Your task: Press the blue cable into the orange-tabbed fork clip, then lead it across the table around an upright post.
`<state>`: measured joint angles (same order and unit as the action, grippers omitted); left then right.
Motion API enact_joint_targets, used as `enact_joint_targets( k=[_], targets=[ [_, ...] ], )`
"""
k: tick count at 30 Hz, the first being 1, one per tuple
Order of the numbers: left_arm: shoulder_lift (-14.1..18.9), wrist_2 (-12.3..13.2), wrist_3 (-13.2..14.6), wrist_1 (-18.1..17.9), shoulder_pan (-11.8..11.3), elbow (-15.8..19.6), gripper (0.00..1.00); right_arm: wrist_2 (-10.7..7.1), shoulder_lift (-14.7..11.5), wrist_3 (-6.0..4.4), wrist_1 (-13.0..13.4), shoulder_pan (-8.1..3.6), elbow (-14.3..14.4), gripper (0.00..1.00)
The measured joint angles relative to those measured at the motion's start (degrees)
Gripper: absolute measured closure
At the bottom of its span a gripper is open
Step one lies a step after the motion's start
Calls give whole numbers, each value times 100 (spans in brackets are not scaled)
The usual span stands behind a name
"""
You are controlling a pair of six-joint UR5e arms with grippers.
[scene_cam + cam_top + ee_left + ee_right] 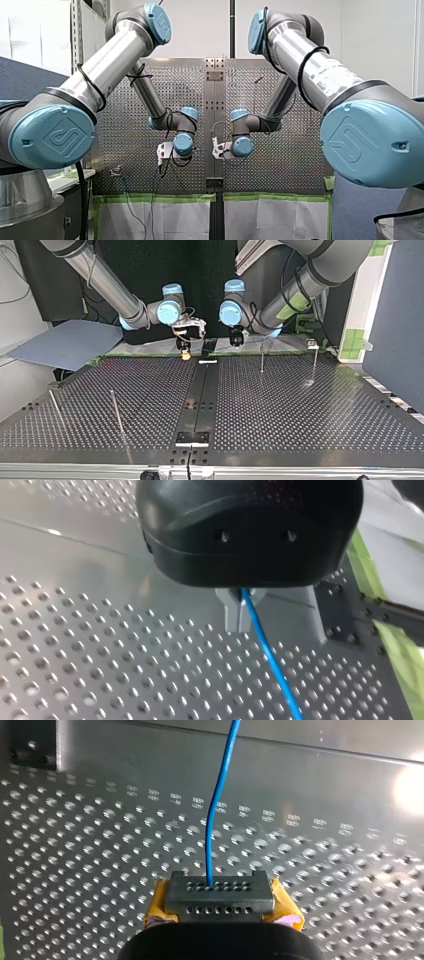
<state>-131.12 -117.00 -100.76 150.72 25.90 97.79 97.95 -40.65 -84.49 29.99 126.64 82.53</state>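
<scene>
My left gripper (240, 622): metal fingers (231, 615) clenched on the blue cable (272, 662). The cable comes out btwn the tips & runs off at a slant over the perforated table (300, 410). Can't tell whether it touches the plate.

My right gripper (220, 885): also clamped on the same cable. Yellow pads (160, 907) sit either side of a dark grey holed block (250, 907). The cable comes out of the block's middle, kinks slightly, then goes straight ahead across the plate's plain unperforated band.

Top view: both grippers hang at the table's far edge, near each other but apart. They sit either side of the dark ctr strip (200, 395), my right at its left in that view, my left at its right.

Four upright posts stand on the plate:
- One (262, 359) is near my left gripper, to its right in the top view.
- One (315, 365) is further right.
- Two more (116, 412) & (55, 407) are at the view's left, toward the near edge, well apart from both grippers.

A small fixture (311, 343) sits at the far edge by the rightmost post. It's too small to tell if it's the fork clip. The cable itself isn't readable in the front or top views.
</scene>
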Motion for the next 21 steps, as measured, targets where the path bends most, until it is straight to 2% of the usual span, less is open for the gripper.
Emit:
enact_joint_targets(
  k=[5,10,15,21],
  targets=[
    [255,-2,-33,-155,56,253,100,-2,-255,-34,-98,-17,56,100],
    [503,0,-47,-61,64,405,100,-3,-516,-131,-155,-21,73,100],
    [757,24,-56,26,44,425,100,-3,-774,-205,-192,-26,75,100],
    [1043,117,-44,153,31,262,100,-7,-1081,-218,-244,-28,76,100]
  ],
)
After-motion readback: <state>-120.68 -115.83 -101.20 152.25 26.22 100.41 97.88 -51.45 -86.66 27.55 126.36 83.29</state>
